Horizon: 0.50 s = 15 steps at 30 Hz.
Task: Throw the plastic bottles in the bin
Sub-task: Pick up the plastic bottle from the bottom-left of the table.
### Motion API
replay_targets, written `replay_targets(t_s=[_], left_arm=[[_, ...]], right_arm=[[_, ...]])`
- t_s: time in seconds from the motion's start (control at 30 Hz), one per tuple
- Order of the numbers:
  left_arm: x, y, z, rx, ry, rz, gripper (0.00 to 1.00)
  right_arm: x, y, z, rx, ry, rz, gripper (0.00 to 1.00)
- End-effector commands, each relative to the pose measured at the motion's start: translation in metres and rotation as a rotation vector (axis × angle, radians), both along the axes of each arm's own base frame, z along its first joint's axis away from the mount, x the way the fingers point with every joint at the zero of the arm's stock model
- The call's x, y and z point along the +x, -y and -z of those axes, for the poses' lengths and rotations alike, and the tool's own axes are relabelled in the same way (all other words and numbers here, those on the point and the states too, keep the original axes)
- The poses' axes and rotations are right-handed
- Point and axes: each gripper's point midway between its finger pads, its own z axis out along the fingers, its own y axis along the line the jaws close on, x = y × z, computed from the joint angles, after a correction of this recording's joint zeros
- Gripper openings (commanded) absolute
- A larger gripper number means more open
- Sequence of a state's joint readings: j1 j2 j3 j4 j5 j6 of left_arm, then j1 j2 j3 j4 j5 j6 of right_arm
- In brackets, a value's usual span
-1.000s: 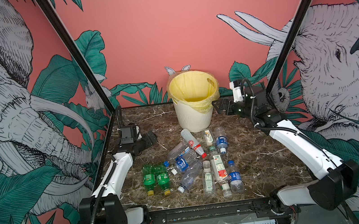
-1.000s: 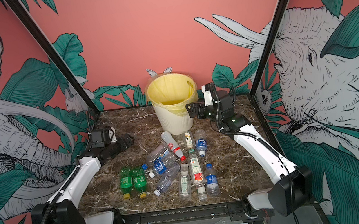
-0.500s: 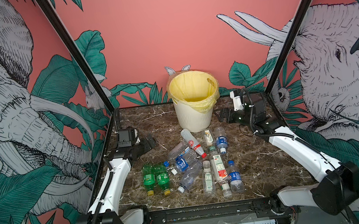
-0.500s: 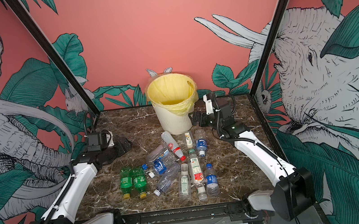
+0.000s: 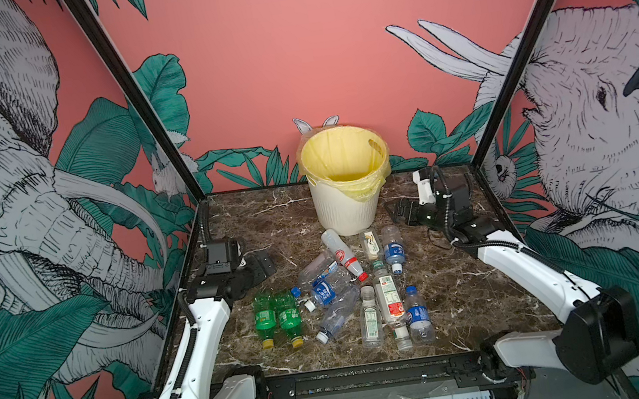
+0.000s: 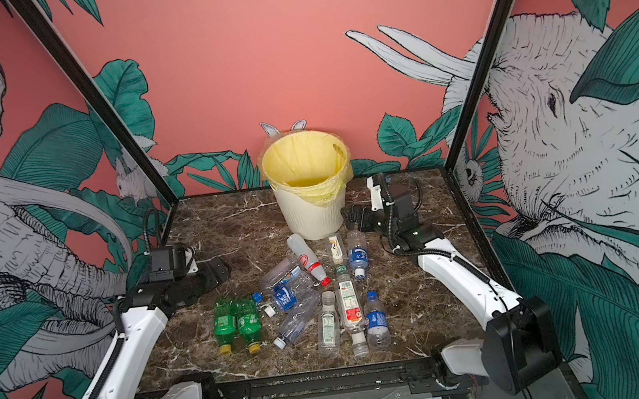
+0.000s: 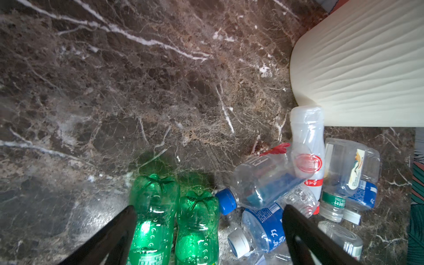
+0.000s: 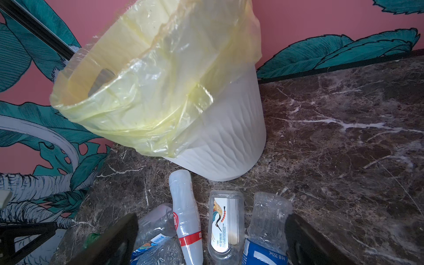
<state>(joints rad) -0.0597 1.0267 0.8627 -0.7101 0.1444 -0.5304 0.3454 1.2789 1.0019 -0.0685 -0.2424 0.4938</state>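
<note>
Currently the plastic bottles (image 5: 346,289) lie heaped on the marble table (image 5: 270,223), in front of the bin (image 5: 346,209) at the back wall. A red-capped bottle (image 5: 342,254) has its base at the bin's foot.

Left gripper (image 5: 262,264): fingers apart, empty, beside two green bottles (image 5: 279,319).

Right gripper (image 5: 400,211): fingers apart, empty, just right of the bin.
</note>
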Motion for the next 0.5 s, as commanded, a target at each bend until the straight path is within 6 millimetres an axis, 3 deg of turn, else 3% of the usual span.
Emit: replay_targets(t_s=[0.0, 0.27, 0.47], left_arm=[[-0.019, -0.008, 0.025, 0.022, -0.109, -0.043, 0.99], [-0.032, -0.016, 0.051, 0.075, -0.224, -0.049, 0.99], [-0.047, -0.024, 0.053, 0.125, -0.249, -0.058, 0.99]], right_arm=[[-0.003, 0.005, -0.014, 0.024, 0.057, 0.017, 0.99], [-0.009, 0.011, 0.003, 0.022, 0.027, 0.032, 0.99], [-0.009, 0.009, 0.012, 0.033, -0.002, 0.026, 0.99]])
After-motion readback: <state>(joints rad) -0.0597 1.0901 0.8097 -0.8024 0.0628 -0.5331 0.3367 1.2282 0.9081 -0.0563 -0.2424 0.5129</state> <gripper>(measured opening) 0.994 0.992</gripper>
